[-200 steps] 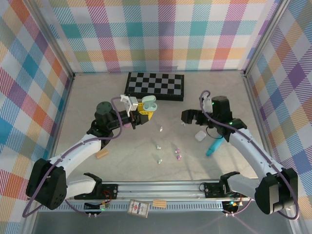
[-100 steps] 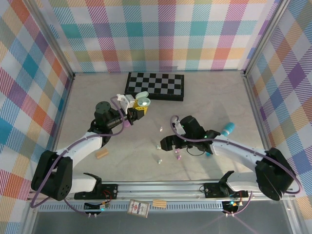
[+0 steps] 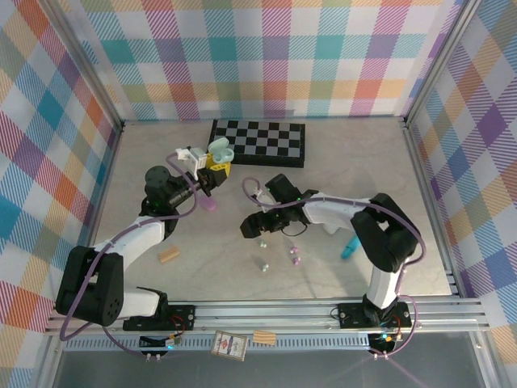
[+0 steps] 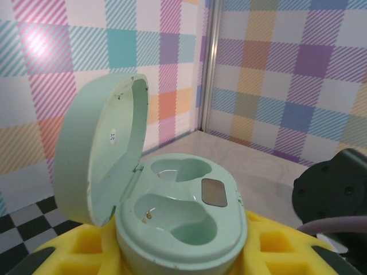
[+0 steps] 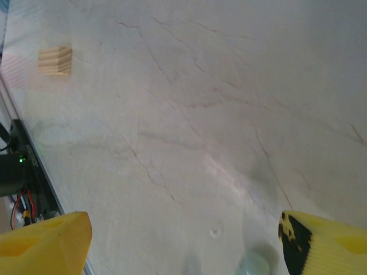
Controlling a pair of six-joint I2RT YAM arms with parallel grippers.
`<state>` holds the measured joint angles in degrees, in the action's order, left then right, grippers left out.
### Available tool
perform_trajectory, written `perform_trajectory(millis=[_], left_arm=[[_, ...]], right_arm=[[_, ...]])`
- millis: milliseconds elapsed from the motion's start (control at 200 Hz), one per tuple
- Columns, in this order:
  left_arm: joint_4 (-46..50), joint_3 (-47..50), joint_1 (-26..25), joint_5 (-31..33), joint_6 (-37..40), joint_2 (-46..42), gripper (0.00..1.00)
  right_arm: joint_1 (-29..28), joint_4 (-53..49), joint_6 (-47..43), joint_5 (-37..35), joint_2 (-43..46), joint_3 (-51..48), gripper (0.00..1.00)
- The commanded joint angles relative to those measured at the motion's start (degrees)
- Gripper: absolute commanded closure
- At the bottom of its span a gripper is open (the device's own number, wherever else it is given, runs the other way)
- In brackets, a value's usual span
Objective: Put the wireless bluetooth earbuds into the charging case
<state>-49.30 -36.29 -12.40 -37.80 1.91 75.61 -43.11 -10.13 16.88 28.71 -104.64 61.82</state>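
My left gripper [image 3: 212,166] is shut on a mint-green charging case [image 3: 219,150], held up above the table in front of the chessboard. In the left wrist view the case [image 4: 180,212] sits between my yellow fingers [image 4: 69,255] with its lid swung up and both wells empty. My right gripper [image 3: 257,233] hangs open low over the middle of the table, right by a pale earbud [image 3: 262,242]. In the right wrist view a pale bud [image 5: 255,265] lies on the table between the wide-apart yellow fingertips [image 5: 327,243]. Another pale bud [image 3: 263,263] and two pink-purple buds [image 3: 296,255] lie nearby.
A folded chessboard [image 3: 258,141] lies at the back. A pink case [image 3: 208,205] rests under the left arm, and a white case [image 3: 332,229] is half hidden by the right arm. A teal stick [image 3: 349,247] lies at the right and a wooden block [image 3: 169,255] at the left front.
My right arm has swung from the right side to the table's middle and come down over the buds, its jaws narrowing slightly. The left gripper has carried the case a little to the left.
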Motion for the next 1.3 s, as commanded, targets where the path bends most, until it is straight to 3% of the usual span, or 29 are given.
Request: perform_trajectory(millis=[0,130,310,545,685,800,970,1295], left_arm=[[-0.7,0.6,0.9,-0.5,-0.3,-2.6,0.69],[3.6,0.2,1.0,0.2,1.9,-4.4,0.69],[4.2,0.1,1.0,1.2,2.7,-4.2,0.69],[4.4,-0.8,1.2,2.4,2.9,-3.3,0.69],[5.0,-1.3,2.0,3.8,3.3,-2.6,0.69],[5.6,-2.0,2.9,4.1,3.3,-2.6,0.69],[6.8,-3.0,4.5,5.0,3.3,-3.2,0.69],[6.8,-2.9,5.2,5.0,2.6,-3.8,0.69]], right_arm=[[-0.1,-4.7,-7.0,5.7,-3.7,3.4,0.15],[-0.1,-4.9,-6.4,5.0,-4.2,3.3,0.16],[-1.2,-2.3,-3.1,-3.8,1.2,-0.1,0.14],[-6.8,-4.3,0.3,-28.6,7.4,-2.7,0.14],[-13.5,-7.7,1.1,-45.4,7.5,-2.3,0.19],[-17.6,-12.5,2.5,-53.0,5.2,0.3,0.25],[-21.3,-18.5,5.2,-58.3,1.3,3.9,0.31],[-23.0,-22.9,6.6,-60.0,-4.1,8.5,0.4]])
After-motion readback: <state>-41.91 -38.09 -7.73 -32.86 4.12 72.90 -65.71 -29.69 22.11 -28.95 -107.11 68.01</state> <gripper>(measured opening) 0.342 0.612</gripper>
